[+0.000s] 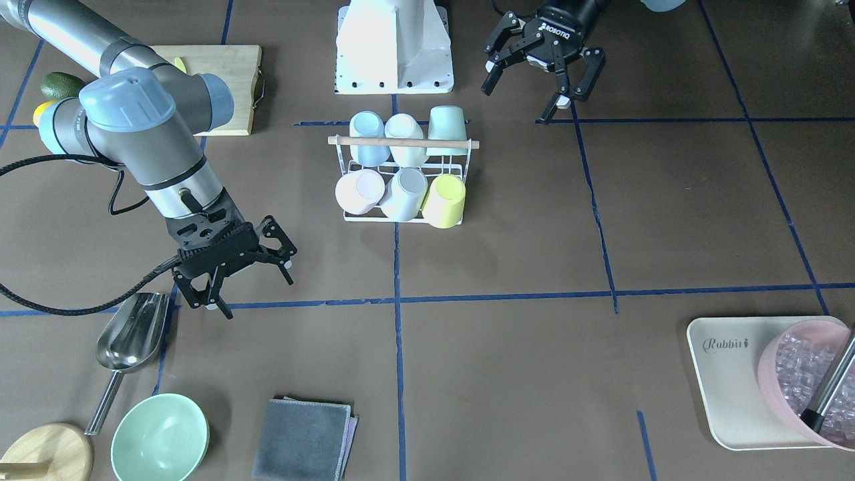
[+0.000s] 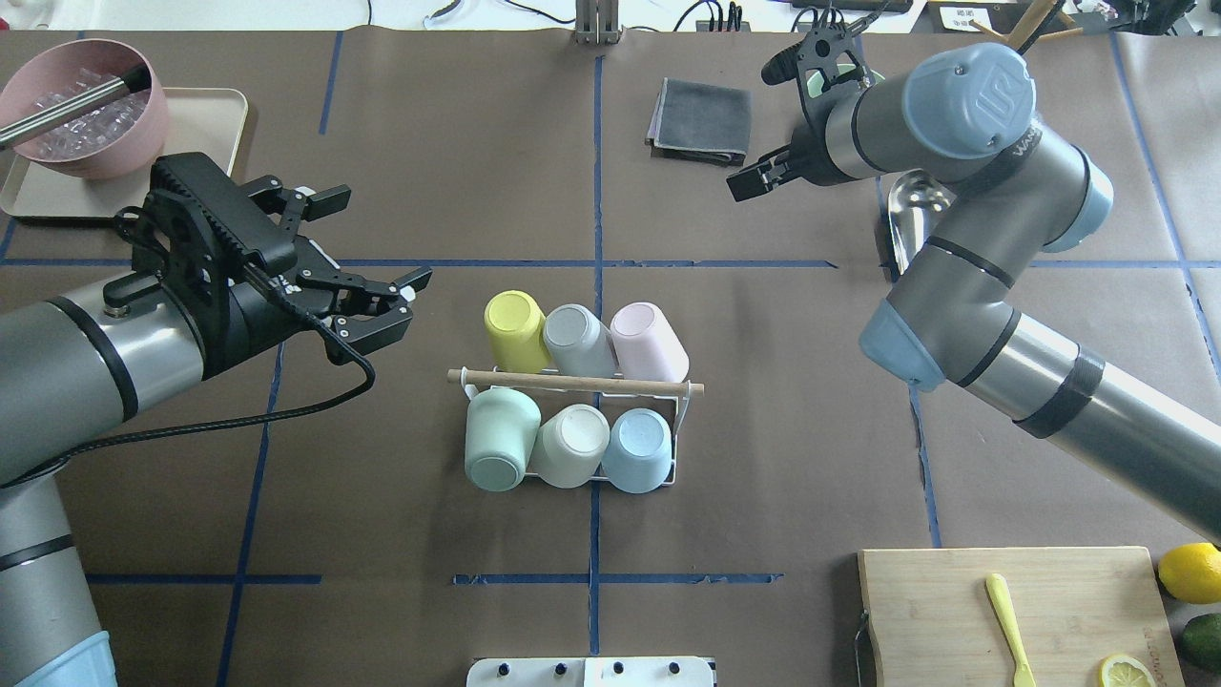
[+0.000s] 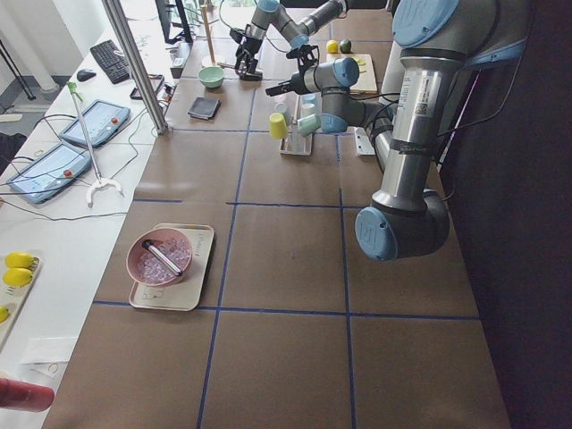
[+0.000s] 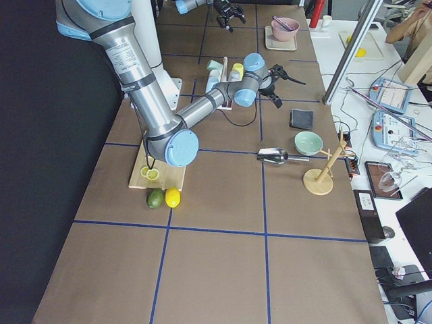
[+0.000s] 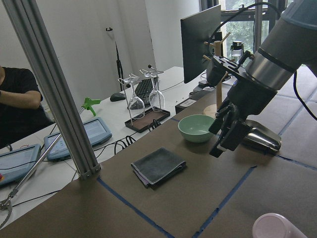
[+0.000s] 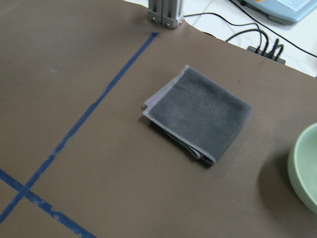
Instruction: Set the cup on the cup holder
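The cup holder (image 1: 401,141) is a white wire rack with a wooden rod, in the middle of the table, and it also shows in the overhead view (image 2: 572,382). Several cups sit tilted on its prongs, among them a yellow cup (image 1: 443,200), a grey cup (image 1: 405,192), a pink cup (image 1: 359,192) and a light blue cup (image 2: 637,448). My left gripper (image 2: 382,237) is open and empty, to the left of the rack and apart from it. My right gripper (image 2: 754,129) is open and empty, far from the rack, near the grey cloth.
A grey cloth (image 1: 304,437), a mint green bowl (image 1: 160,437), a steel scoop (image 1: 130,334) and a wooden stand (image 1: 43,454) lie near my right gripper. A tray (image 1: 728,381) holds a pink bowl of ice. A cutting board (image 2: 1011,611), a lemon and an avocado lie on the right.
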Robot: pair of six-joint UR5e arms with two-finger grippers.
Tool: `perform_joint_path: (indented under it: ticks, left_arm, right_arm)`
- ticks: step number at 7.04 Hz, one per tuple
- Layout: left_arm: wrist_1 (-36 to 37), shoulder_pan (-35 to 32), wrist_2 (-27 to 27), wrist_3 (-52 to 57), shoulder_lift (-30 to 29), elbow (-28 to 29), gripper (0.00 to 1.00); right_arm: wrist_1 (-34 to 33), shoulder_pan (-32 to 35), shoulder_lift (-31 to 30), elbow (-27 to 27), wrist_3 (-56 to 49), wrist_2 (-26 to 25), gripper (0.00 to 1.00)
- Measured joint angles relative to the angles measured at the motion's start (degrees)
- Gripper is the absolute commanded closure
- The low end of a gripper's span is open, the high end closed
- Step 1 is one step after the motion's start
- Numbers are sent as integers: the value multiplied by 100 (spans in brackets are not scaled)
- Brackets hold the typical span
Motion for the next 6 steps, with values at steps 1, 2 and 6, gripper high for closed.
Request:
perform_joint_path:
  ticks: [1,2,6]
  left_arm:
    - [715,-232,-409,-264,157,-210,0]
    - [1368,-467,-889,-505,231,-313,0]
    - [3225,-1588,-3050,-678,435,-283,0]
  right_arm:
    - [-650,166,3,111,-11,303,0]
    - [-1230,331,9,152,-170,661,0]
    - [-2674,989,-164,186,-1484,1986,0]
